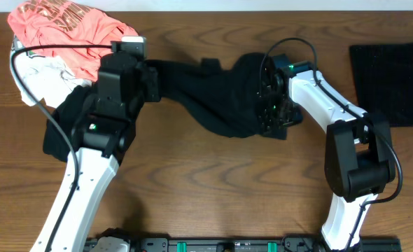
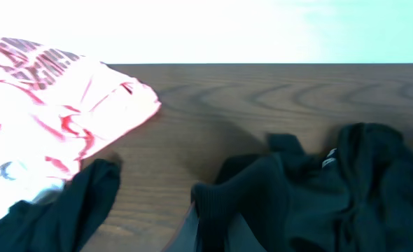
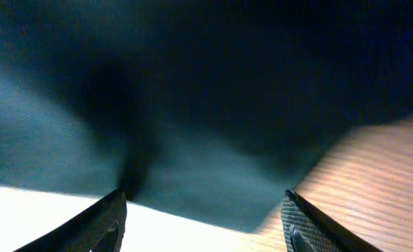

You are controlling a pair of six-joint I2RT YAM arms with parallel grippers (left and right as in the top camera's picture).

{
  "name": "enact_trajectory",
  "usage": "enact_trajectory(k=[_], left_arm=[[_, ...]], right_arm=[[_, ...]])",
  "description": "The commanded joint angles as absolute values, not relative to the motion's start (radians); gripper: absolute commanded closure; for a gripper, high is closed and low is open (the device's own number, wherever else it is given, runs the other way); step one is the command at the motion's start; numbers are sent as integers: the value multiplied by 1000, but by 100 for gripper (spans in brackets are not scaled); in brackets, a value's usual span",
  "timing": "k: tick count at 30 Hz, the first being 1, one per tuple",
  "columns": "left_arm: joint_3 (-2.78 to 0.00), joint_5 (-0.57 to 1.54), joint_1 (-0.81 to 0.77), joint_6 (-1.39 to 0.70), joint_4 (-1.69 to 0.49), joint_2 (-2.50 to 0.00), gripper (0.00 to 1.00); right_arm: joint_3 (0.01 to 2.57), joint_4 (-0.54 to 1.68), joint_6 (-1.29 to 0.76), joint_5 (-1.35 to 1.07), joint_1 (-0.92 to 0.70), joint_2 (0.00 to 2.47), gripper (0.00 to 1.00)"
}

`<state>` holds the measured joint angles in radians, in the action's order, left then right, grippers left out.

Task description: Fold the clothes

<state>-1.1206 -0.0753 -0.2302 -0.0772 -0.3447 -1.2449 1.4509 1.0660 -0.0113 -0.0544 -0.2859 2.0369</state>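
Coral-pink printed tee [image 1: 66, 28] and crumpled white garment [image 1: 38, 73] lay heaped far left on the brown wooden counter [image 1: 213, 189]. Left tool [image 1: 149, 75] was pinched together on the left end of a limp black fabric garment [image 1: 220, 91], bunched mid-counter. Right tool [image 3: 203, 217] stood apart over its right end. Soft, light, would sag; best taken at hem corners.

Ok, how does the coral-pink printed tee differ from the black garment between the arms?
The coral-pink printed tee is bright with print; the black garment is plain. The tee lies heaped at the far left corner; the black garment is drawn out across the middle. No gripper touches the tee; the left gripper is shut on the black garment. Both are unfolded.
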Motion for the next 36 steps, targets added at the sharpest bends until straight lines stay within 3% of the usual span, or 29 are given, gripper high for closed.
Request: enact_trajectory(k=[1, 12, 28, 33, 36], left_arm=[[-1122, -129, -220, -72, -362, -1227, 94], [-1122, -129, -218, -72, -382, -1229, 94], [-1122, -128, -218, -72, -397, -1229, 94], [-1122, -128, -218, -72, -404, -1229, 94], [-1122, -128, -218, -72, -408, -1229, 94]], right_arm=[[1431, 1045, -48, 33, -289, 2014, 31], [1396, 1019, -61, -106, -289, 2014, 31], [1335, 984, -119, -237, -295, 2014, 41], [1313, 945, -120, -236, -308, 2014, 52], [1314, 925, -127, -236, -305, 2014, 72]])
